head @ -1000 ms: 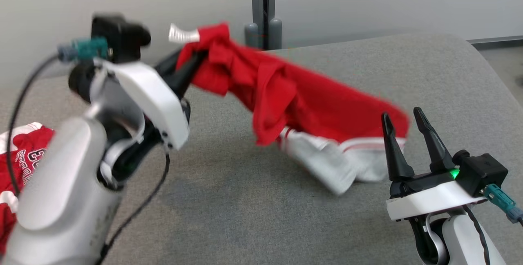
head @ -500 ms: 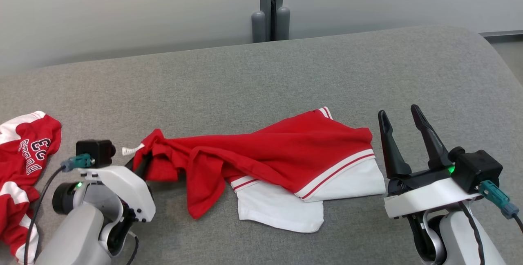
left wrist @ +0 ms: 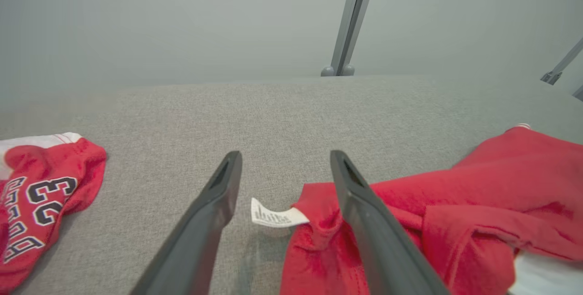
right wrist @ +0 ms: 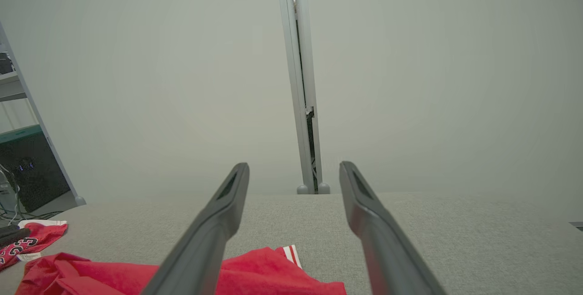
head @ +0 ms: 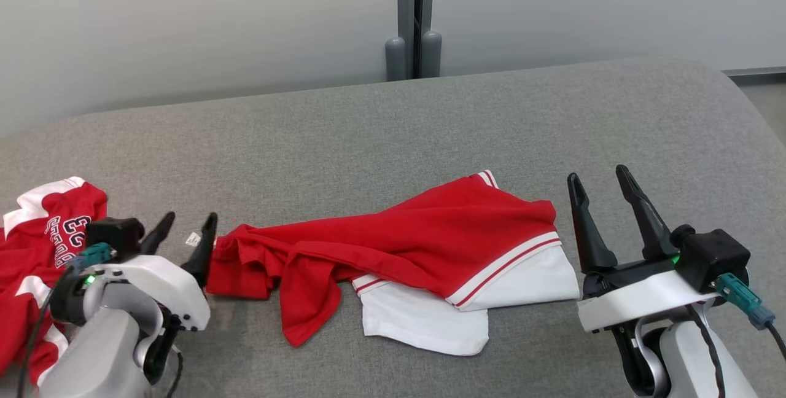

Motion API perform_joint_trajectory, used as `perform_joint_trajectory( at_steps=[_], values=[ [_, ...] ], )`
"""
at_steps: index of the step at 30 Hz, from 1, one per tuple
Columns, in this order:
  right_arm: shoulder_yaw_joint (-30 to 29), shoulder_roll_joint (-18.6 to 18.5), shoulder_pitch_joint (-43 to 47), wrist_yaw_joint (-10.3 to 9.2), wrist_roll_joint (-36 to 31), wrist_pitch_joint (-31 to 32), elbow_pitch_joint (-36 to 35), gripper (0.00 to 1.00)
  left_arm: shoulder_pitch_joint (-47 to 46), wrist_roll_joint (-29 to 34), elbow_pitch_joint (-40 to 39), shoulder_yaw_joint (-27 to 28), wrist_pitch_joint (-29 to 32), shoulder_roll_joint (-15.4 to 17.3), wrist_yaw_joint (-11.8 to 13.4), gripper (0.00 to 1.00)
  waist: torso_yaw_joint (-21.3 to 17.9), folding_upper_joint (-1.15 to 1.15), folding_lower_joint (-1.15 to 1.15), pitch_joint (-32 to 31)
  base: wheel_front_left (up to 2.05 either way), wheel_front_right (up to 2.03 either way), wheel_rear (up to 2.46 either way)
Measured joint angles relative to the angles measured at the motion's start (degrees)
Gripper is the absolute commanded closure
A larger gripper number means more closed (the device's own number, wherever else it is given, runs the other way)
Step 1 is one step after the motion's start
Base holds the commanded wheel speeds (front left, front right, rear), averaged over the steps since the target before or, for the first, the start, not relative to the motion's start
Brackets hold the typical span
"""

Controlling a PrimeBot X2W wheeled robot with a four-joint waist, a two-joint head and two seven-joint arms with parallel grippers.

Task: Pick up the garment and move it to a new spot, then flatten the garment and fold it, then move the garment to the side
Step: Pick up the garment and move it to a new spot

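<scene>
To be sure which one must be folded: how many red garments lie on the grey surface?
2. A red and white garment lies crumpled in the middle; a lettered garment lies at the far left, partly out of frame. None seems hidden.

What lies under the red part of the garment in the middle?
Its white panels poke out below the red cloth, on the grey surface; the rest underneath is covered.

Grey couch (head: 368, 128), pale wall (head: 184, 17)
</scene>
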Motion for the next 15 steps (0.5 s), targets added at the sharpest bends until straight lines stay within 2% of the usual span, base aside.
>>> perform_joint_trajectory(
  at_steps=[4, 9, 12, 15],
  values=[
    [-0.5, 0.0, 0.5, -0.01, 0.3, 0.0, -0.3, 0.0, 0.2, 0.1, -3.3, 1.4, -3.1, 1.4, 1.0, 0.0, 0.3, 0.0, 0.0, -0.9, 0.0, 0.0, 0.0],
    [-0.9, 0.0, 1.2, -0.01, 0.2, 0.0, -0.8, 0.0, 3.8, 0.5, -12.0, 4.2, -4.8, 3.6, 3.8, 0.0, 1.1, 0.0, 0.0, -1.7, 0.0, 0.0, 0.0],
    [-1.6, 0.0, 1.3, 0.0, 0.2, 0.0, -1.6, 0.0, 7.7, 0.9, -19.4, 6.9, -5.1, 4.7, 6.5, 0.0, 1.7, 0.0, 0.0, -2.0, 0.0, 0.0, 0.0],
    [-2.4, 0.0, 2.1, -0.01, -0.1, 0.0, -2.6, 0.0, 12.5, 1.6, -27.9, 9.6, -5.2, 4.2, 9.1, 0.0, 2.3, 0.0, 0.0, -2.1, 0.0, 0.0, 0.0]
  ],
)
